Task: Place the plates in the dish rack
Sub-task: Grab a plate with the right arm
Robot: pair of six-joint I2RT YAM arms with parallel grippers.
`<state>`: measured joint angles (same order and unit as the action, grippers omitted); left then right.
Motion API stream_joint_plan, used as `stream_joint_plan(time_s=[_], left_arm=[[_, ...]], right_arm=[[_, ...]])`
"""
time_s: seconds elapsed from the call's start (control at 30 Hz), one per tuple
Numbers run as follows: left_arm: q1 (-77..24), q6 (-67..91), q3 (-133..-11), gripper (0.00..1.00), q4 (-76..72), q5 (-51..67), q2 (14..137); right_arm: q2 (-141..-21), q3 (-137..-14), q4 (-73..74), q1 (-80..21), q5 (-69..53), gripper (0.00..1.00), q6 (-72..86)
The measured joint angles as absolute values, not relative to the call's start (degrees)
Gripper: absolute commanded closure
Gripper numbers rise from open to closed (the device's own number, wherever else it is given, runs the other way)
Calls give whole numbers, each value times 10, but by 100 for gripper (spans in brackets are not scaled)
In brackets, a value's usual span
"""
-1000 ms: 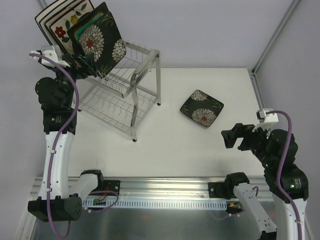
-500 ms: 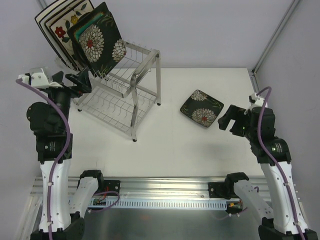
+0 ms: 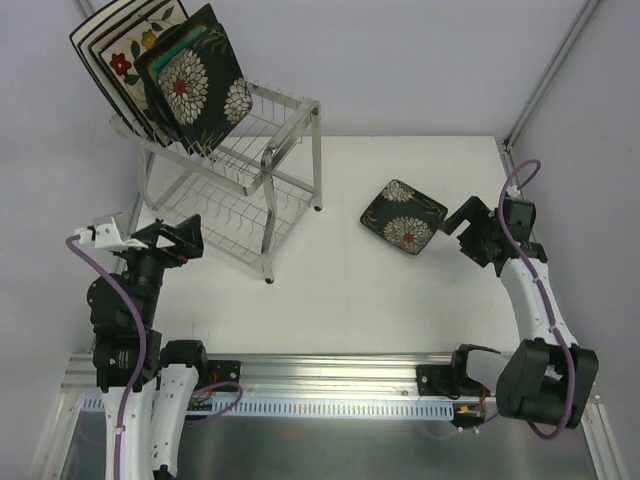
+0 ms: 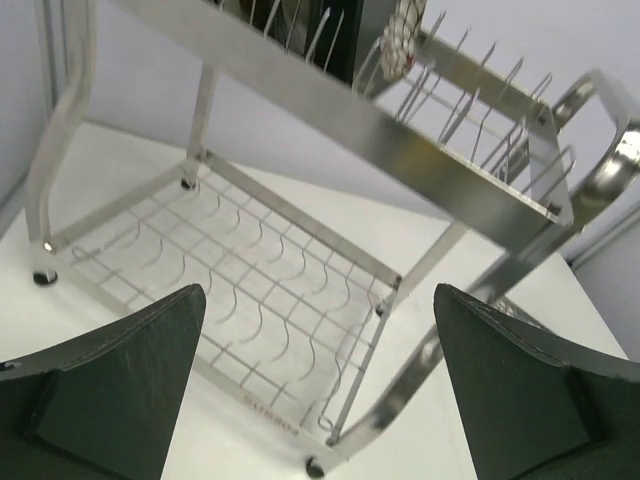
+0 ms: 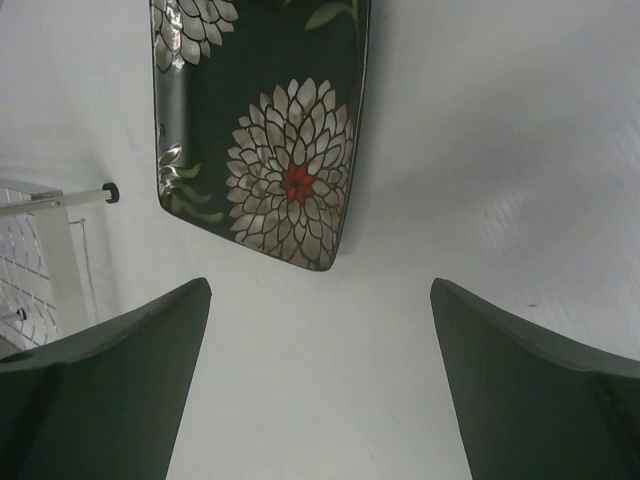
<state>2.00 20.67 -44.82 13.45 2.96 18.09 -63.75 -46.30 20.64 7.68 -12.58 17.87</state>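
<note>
The silver wire dish rack (image 3: 268,190) stands at the back left, with several plates leaning in its top tier; the front one is a dark plate with white blooms (image 3: 195,85). Another dark square plate with white blooms (image 3: 404,217) lies flat on the table. My right gripper (image 3: 458,222) is open just right of this plate; in the right wrist view the plate (image 5: 290,180) lies ahead of the open gripper (image 5: 320,287), untouched. My left gripper (image 3: 182,238) is open and empty, high above the table in front of the rack. The left wrist view looks between the open gripper (image 4: 320,292) at the rack's lower shelf (image 4: 262,262).
White table between grey walls. A metal corner post (image 3: 545,80) rises at the back right. The arm bases sit on a rail (image 3: 320,385) along the near edge. The rack's foot (image 5: 110,192) shows at the left of the right wrist view.
My left gripper has come away from the plates in the top tier and come down somewhat, still high above the table in front of the rack. My right gripper has moved forward up to the plate on the table.
</note>
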Motion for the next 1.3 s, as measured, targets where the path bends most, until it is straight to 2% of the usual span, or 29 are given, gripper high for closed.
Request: stream_joint_plan(time_s=[0.4, 1.03, 1.2, 1.3], left_arm=[[4, 236, -423, 1, 289, 103, 120], [3, 239, -434, 1, 394, 166, 121], [3, 241, -434, 1, 400, 178, 127], [3, 241, -434, 1, 400, 181, 130]], right_arm=[[-837, -418, -50, 125, -254, 11, 249], [-1002, -436, -196, 119, -374, 23, 287], [-1038, -456, -217, 112, -389, 34, 308], [-1052, -464, -222, 110, -393, 45, 318]])
